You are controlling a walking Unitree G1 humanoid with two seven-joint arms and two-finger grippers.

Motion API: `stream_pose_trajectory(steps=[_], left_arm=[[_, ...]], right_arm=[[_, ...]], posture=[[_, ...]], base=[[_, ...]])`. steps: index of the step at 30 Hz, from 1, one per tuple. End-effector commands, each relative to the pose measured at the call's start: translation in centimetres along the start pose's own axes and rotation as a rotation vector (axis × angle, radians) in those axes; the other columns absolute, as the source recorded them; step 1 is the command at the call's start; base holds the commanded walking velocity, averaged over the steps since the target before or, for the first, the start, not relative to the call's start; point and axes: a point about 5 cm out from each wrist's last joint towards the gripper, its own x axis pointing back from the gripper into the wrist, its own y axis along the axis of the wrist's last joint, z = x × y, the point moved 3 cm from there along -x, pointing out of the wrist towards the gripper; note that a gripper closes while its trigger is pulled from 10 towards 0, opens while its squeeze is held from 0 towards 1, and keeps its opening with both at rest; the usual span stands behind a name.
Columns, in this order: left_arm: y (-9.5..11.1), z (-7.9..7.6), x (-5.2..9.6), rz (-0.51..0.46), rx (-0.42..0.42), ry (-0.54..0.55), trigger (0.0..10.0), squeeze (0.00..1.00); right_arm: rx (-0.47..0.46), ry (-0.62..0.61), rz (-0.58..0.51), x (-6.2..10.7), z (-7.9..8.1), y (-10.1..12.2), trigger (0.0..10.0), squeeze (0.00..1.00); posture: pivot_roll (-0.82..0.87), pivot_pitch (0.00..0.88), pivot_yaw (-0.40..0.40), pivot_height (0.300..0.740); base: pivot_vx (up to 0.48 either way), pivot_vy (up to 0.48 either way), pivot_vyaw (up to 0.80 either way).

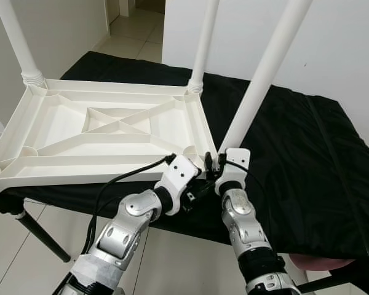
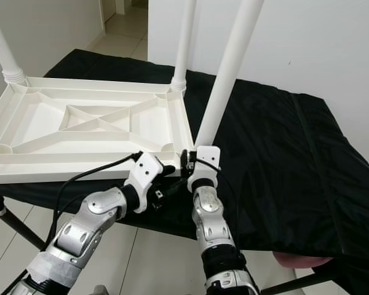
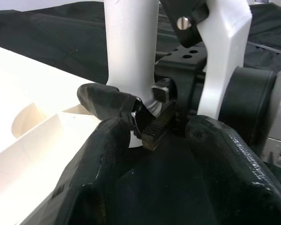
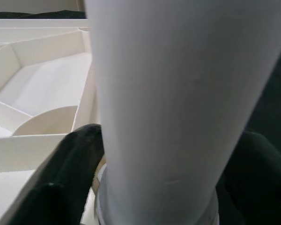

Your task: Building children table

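Left eye view: upside-down white tabletop lying flat on black-draped worktop, ribbed underside up, long axis running left to right. Near long edge of tabletop just short of worktop's front edge, with open floor below. Left of tabletop, little worktop showing; right of tabletop, a broad stretch of bare black cloth reaching to worktop's far right edge. Beyond tabletop, white walls and a tiled doorway.

Two white legs standing upright in tabletop's far corners, tops cut off by the frame. Third leg at tabletop's near right corner, long axis tilted, upper end leaning up and to the right, foot end meeting the corner socket.

Right gripper at that near right corner, black fingers closed around the foot of the tilted leg, one on either side, as seen in right wrist view. Left gripper just beside it, at tabletop's near edge, fingers spread apart and holding nothing, tips close to the leg's foot and to the right gripper's fingers in left wrist view.
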Motion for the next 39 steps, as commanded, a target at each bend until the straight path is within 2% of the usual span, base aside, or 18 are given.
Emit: stream_pose_trajectory(steps=[1, 8, 12, 13, 14, 17, 19, 22, 26, 30, 35, 36, 38, 39], left_arm=[[-0.2, -0.3, -0.1, 0.005, 0.000, -0.003, 10.0, 0.00], [-0.2, -0.3, -0.2, 0.004, -0.001, -0.003, 10.0, 0.00], [-0.1, -0.2, -0.1, 0.004, -0.002, 0.001, 10.0, 0.00], [-0.1, -0.2, -0.1, 0.004, -0.002, 0.001, 10.0, 0.00], [-0.2, -0.3, -0.1, 0.004, -0.002, 0.000, 10.0, 0.00], [-0.2, -0.3, -0.1, 0.004, 0.000, -0.002, 10.0, 0.00], [-0.2, -0.3, -0.1, 0.004, 0.000, -0.002, 10.0, 0.00], [-0.1, -0.3, -0.2, 0.000, 0.001, -0.002, 10.0, 0.00], [-0.1, -0.1, -0.1, -0.001, -0.002, 0.001, 10.0, 0.00], [-0.1, -0.1, 0.0, 0.001, -0.003, 0.002, 10.0, 0.00], [0.0, 0.4, 0.2, 0.003, -0.004, 0.011, 10.0, 0.00], [0.0, 0.5, 0.2, 0.003, -0.008, 0.013, 10.0, 0.00], [0.1, 0.5, 0.2, 0.002, -0.011, 0.014, 10.0, 0.00], [0.1, 0.6, 0.2, 0.002, -0.014, 0.014, 10.0, 0.00]], right_arm=[[-0.010, 0.006, 0.004, 0.3, -0.3, -0.1, 10.0, 1.00], [-0.011, 0.067, -0.010, 0.4, -0.6, 0.4, 10.0, 1.00], [-0.026, 0.198, 0.014, 0.5, -1.3, 0.5, 10.0, 1.00], [-0.026, 0.198, 0.014, 0.5, -1.3, 0.5, 10.0, 1.00], [-0.018, 0.241, 0.008, 0.5, -1.5, 0.7, 10.0, 0.00], [0.007, 0.321, -0.005, 0.3, -1.7, 1.3, 10.0, 0.00], [0.007, 0.321, -0.005, 0.3, -1.7, 1.3, 10.0, 0.00], [0.076, 0.450, -0.040, -0.1, -2.5, 2.1, 10.0, 0.00], [0.094, 0.535, -0.040, -0.3, -2.7, 2.3, 10.0, 0.00], [0.103, 0.596, -0.021, -0.7, -2.7, 2.2, 10.0, 0.00], [0.136, 0.656, 0.045, -1.5, -2.4, 1.1, 9.8, 0.00], [0.156, 0.665, 0.053, -1.7, -2.3, 0.8, 5.6, 0.00], [0.172, 0.671, 0.058, -1.7, -2.2, 0.7, 5.6, 0.00], [0.171, 0.681, 0.062, -1.8, -2.1, 0.6, 3.8, 0.00]], posture=[[-0.01, 0.000, -0.105, 0.740], [-0.01, 0.000, -0.105, 0.740], [-0.01, 0.000, -0.106, 0.740], [-0.01, 0.000, -0.106, 0.740], [-0.01, 0.000, -0.106, 0.740], [-0.02, 0.000, -0.107, 0.740], [-0.02, 0.000, -0.107, 0.740], [-0.02, 0.000, -0.106, 0.740], [-0.02, 0.000, -0.106, 0.740], [-0.01, 0.000, -0.102, 0.740], [-0.01, 0.000, -0.091, 0.740], [0.00, 0.000, -0.092, 0.740], [0.00, 0.000, -0.092, 0.740], [0.00, 0.000, -0.091, 0.740]], base=[[0.000, 0.000, 0.00], [0.000, 0.000, 0.00], [0.000, 0.000, 0.00], [0.000, 0.000, 0.00], [0.000, 0.000, 0.00], [0.000, 0.000, 0.00], [0.000, 0.000, 0.00], [0.000, 0.000, 0.00], [0.000, 0.000, 0.00], [0.000, 0.000, 0.00], [0.000, 0.000, 0.00], [0.000, 0.000, 0.00], [0.000, 0.000, 0.00], [0.000, 0.000, 0.00]])
